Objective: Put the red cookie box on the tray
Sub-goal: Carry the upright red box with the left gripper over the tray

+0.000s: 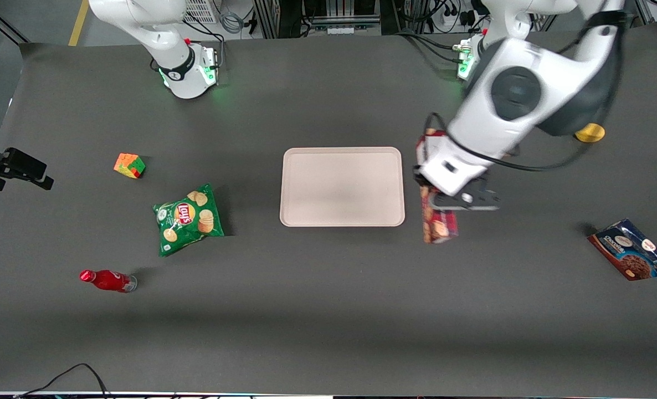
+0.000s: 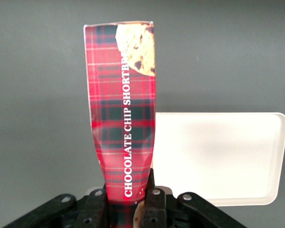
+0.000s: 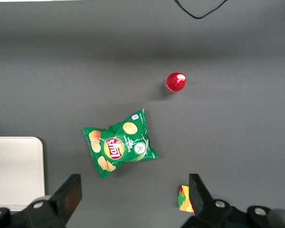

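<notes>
The red cookie box (image 2: pixel 123 109) is held in the pincer (image 2: pixel 128 199) of the working arm. The two fingers (image 2: pixel 154 197) are pressed against its broad faces near the middle, and the long body reaches out on both sides of the pincer, over the dark table (image 1: pixel 328 310). In the front view the box (image 1: pixel 438 224) seems to be lifted off the table, with a shadow below it, but I cannot tell how high it is.

The cardboard bends inward where the fingers squeeze it, so I judge the box to be light and a little soft, not stiff like wood. A hard squeeze may crush the cookies inside. Because the hold is near the middle, the free ends are less likely to swing or sag. A hold closer to one end would be less steady, across the narrow width as it is now.

The tray (image 1: pixel 342 221) lies just beside the pincer, toward the parked arm's end of the table, and nothing rests on it. The box is not yet above it.

Farther from the pincer than the tray are a green chip bag (image 1: pixel 189 219), a colour cube (image 1: pixel 129 165) and a red bottle (image 1: pixel 107 280). Toward the working arm's end lie a blue cookie box (image 1: pixel 630 249) and a round yellow thing (image 1: pixel 590 133).
</notes>
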{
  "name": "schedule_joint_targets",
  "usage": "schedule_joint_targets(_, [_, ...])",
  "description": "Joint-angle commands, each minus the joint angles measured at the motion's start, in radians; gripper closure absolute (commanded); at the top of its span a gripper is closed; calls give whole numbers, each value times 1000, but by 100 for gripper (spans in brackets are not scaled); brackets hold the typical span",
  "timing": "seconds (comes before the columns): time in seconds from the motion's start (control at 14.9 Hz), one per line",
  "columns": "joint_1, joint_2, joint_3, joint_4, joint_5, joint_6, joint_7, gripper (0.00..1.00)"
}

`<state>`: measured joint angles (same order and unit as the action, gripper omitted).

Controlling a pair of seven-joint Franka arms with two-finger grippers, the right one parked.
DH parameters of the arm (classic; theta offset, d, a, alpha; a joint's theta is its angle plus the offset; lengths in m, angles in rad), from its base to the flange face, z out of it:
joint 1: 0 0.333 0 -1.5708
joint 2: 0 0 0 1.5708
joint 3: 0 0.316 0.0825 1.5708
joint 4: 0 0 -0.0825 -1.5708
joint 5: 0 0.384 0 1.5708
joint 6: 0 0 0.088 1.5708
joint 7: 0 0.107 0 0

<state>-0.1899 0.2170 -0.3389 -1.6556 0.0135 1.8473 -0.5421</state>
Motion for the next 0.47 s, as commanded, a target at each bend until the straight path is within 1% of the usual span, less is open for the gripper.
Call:
schedule_joint_targets(0.0, [-16, -2, -67, -128, 71, 116, -136, 100])
schedule_joint_targets(0.13, [-19, -4, -95, -223, 81, 211, -153, 100])
schedule_joint_targets(0.2, [-19, -4, -109, -266, 101, 257, -183, 100])
schedule_joint_targets(0.34, [-28, -2, -153, -379, 187, 379, -293, 100])
schedule_joint_targets(0.4, [-31, -2, -161, -432, 218, 448, -333, 100])
